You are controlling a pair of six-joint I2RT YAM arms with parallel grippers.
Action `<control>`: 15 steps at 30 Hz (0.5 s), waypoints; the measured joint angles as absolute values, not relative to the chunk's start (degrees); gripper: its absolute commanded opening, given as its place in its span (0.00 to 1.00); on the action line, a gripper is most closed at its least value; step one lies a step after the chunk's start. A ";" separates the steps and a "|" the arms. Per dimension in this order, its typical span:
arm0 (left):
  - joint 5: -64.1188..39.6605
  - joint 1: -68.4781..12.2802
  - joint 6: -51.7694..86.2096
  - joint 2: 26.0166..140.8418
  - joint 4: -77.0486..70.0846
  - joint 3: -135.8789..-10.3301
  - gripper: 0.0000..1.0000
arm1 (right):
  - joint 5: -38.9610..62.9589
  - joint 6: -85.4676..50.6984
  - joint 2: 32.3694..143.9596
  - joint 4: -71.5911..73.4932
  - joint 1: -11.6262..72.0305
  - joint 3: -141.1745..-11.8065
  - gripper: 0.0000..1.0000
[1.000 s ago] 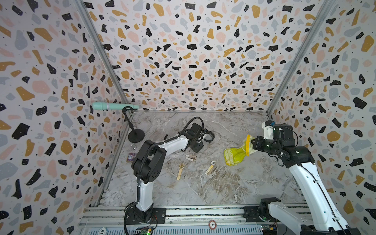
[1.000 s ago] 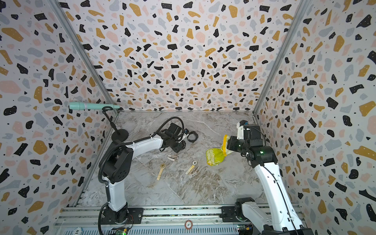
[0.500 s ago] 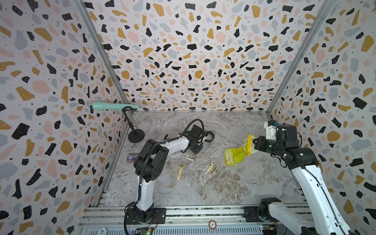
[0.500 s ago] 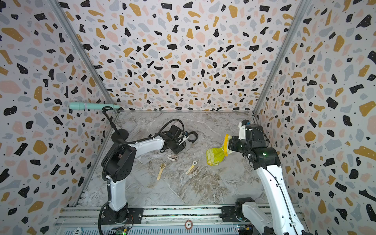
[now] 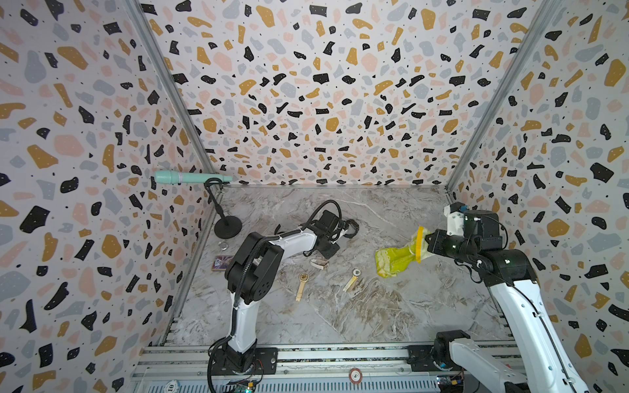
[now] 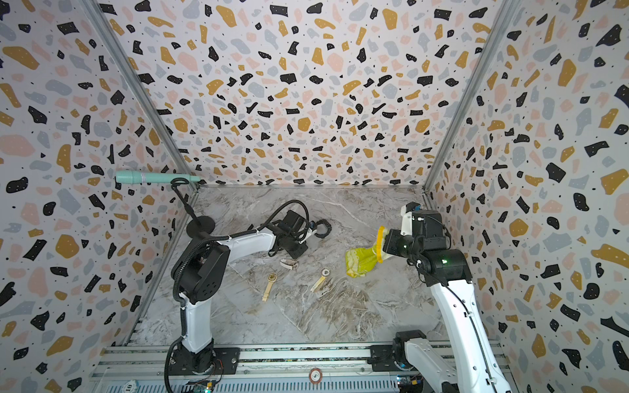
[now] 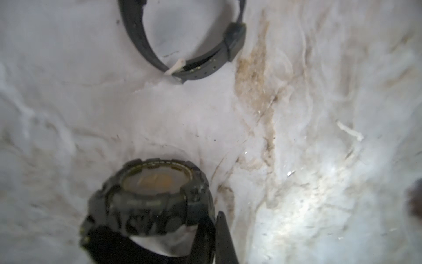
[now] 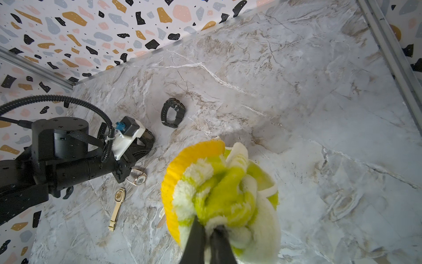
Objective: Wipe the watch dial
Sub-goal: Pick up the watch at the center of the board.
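Left gripper (image 5: 340, 233) jaws closed since earlier frame, clamping black watch (image 7: 150, 196), dial (image 7: 155, 179) up. Cloth (image 5: 394, 260), pinched in right gripper (image 8: 211, 228), well apart toward table's (image 5: 340, 323) right edge.

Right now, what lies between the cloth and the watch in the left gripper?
Nothing: bare table between the cloth and the held watch, shown in the right wrist view. The loose black watch lies off that line.

Blk watch (image 7: 148, 201), yellow-green cloth (image 8: 223, 194) (orange trim), terrazzo-speckled walls (image 5: 306, 85).
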State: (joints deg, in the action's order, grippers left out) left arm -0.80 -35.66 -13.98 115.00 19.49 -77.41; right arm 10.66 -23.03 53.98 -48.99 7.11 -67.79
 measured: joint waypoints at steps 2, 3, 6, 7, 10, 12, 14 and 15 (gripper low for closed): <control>-1.04 -35.66 -13.54 115.02 19.44 -77.41 0.00 | 10.66 -23.07 53.91 -49.12 7.14 -67.79 0.00; -1.08 -35.66 -13.43 115.02 19.44 -77.43 0.00 | 10.66 -23.07 53.89 -49.15 7.11 -67.79 0.00; -1.26 -35.66 -13.15 115.02 19.44 -77.43 0.00 | 10.66 -23.09 53.80 -49.28 7.11 -67.79 0.00; -1.34 -35.66 -13.02 115.02 19.44 -77.47 0.00 | 10.68 -23.09 53.69 -49.25 7.11 -67.79 0.00; -2.59 -35.66 -12.64 114.96 19.44 -77.56 0.00 | 10.92 -23.33 53.12 -48.95 7.14 -67.59 0.00; -3.86 -35.70 -12.40 114.45 19.35 -77.45 0.00 | 11.16 -23.62 52.49 -48.34 7.11 -66.96 0.00; -6.15 -35.79 -12.27 112.46 17.74 -76.05 0.00 | 11.57 -23.94 51.96 -47.62 7.14 -65.93 0.00; -7.27 -35.79 -12.27 111.20 16.78 -75.11 0.00 | 11.81 -24.03 51.86 -47.37 7.11 -65.49 0.00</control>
